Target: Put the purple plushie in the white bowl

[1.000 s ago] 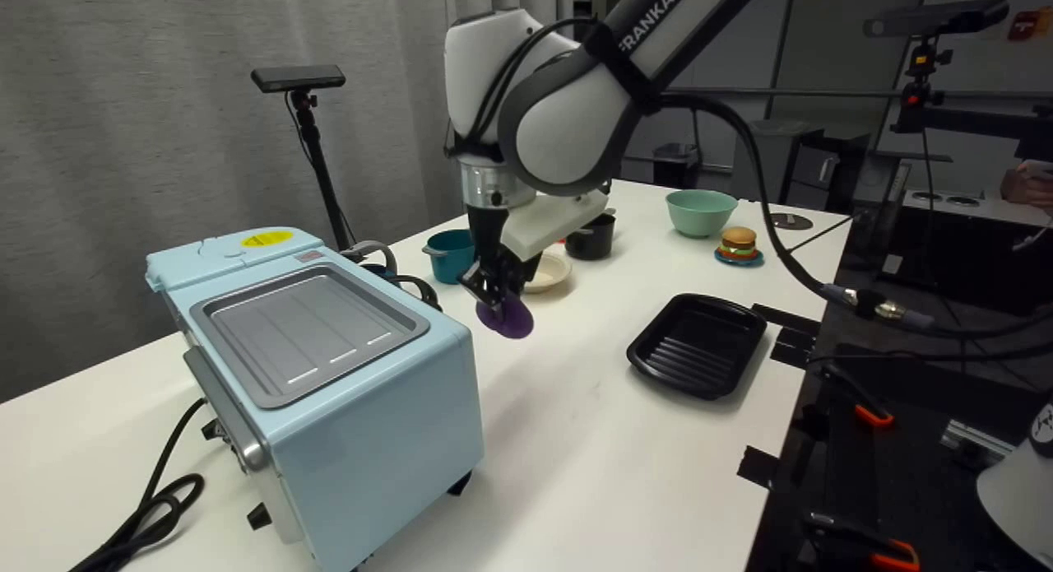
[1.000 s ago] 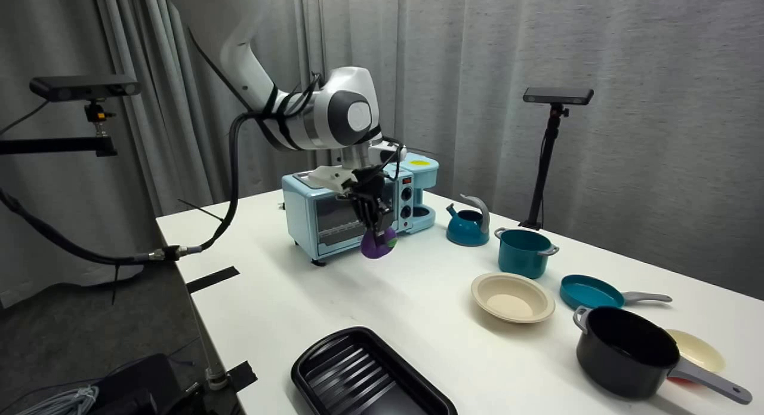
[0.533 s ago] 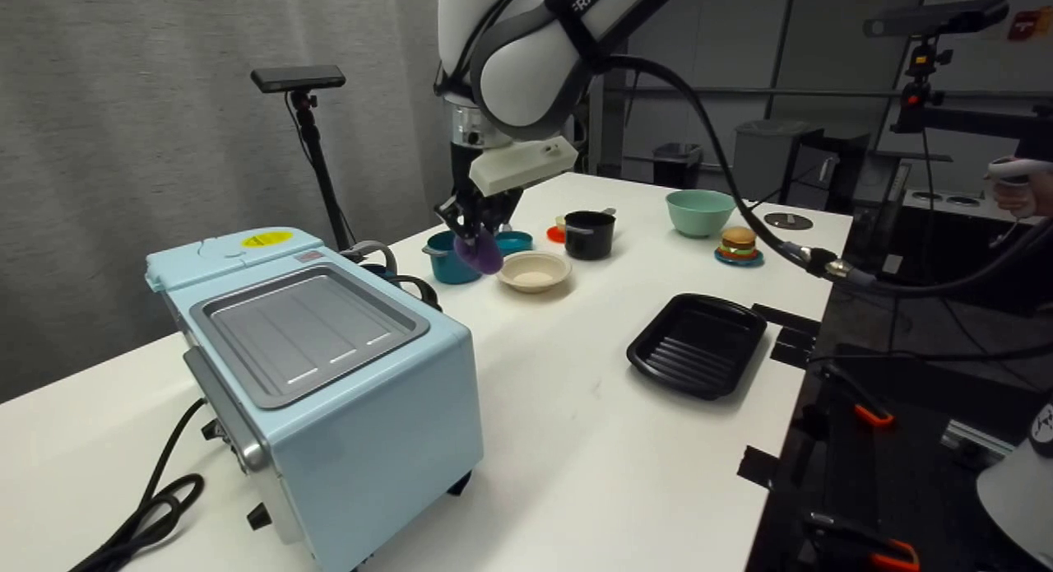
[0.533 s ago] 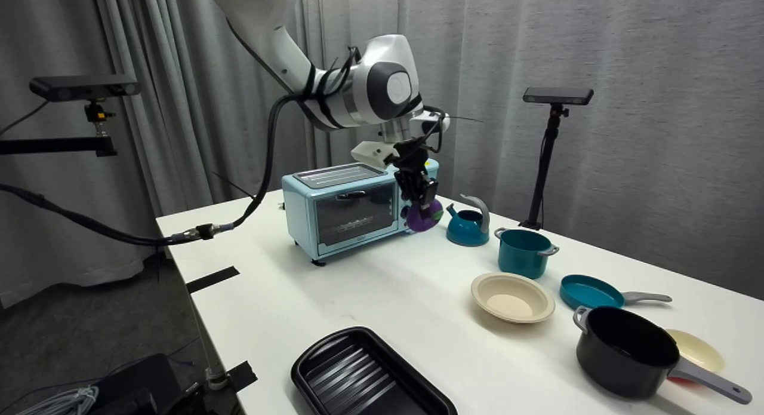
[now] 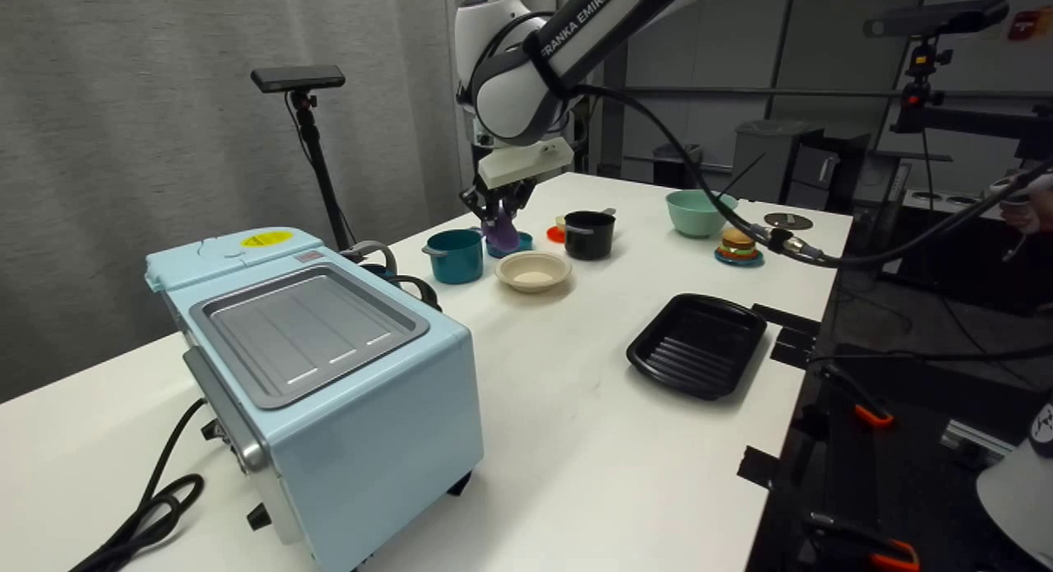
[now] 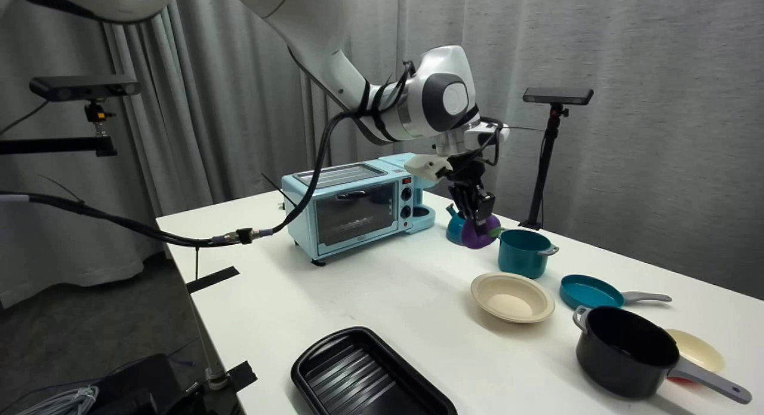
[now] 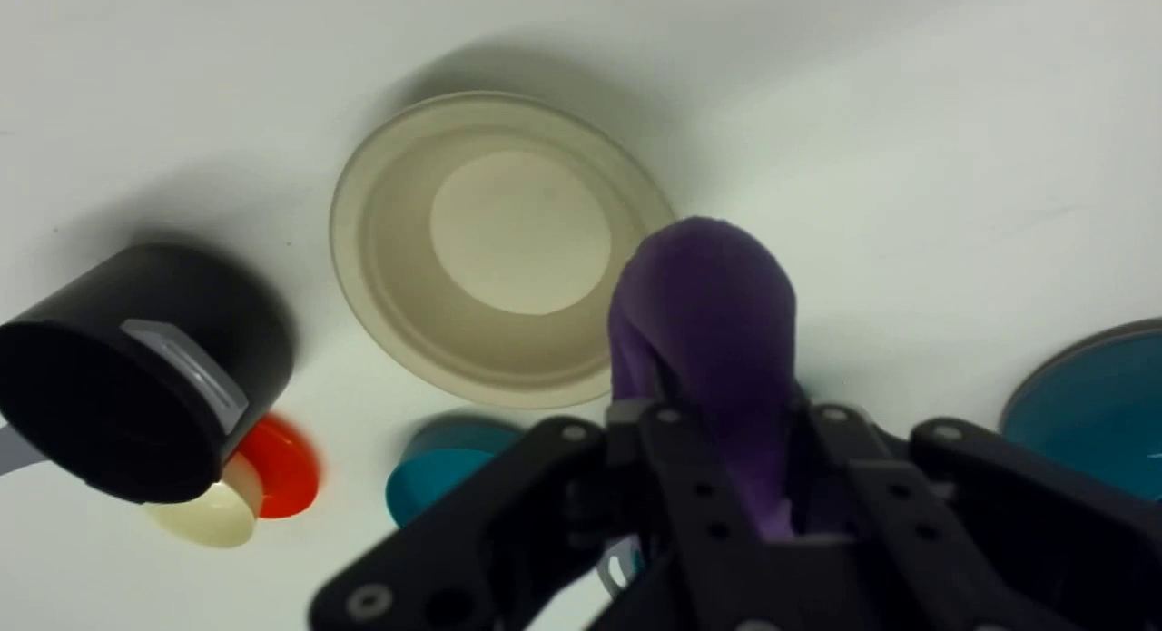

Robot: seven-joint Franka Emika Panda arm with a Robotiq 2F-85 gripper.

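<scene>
The purple plushie (image 7: 704, 304) is soft and dark purple, squeezed between the fingers of my gripper (image 7: 731, 422). It also shows in both exterior views (image 5: 501, 233) (image 6: 476, 234), held in the air above the table, with a green bit at its side. My gripper shows in the exterior views too (image 5: 498, 208) (image 6: 479, 218), pointing down. The white bowl (image 7: 508, 340) is cream-coloured, shallow and empty on the table. It also shows in both exterior views (image 5: 533, 273) (image 6: 512, 298). In the wrist view the plushie overlaps the bowl's right rim. In an exterior view it hangs left of and beyond the bowl.
A teal pot (image 6: 522, 257), a teal pan (image 6: 591, 292) and a black pot (image 6: 624, 355) stand round the bowl. A teal kettle (image 6: 455, 227) is partly behind the plushie. A blue toaster oven (image 6: 340, 206), black tray (image 5: 698, 346) and green bowl (image 5: 698, 212) are on the table.
My arm has carried the plushie from in front of the toaster oven towards the pots and bowl. It rose at first, then came down slightly. The bowl has not moved.
</scene>
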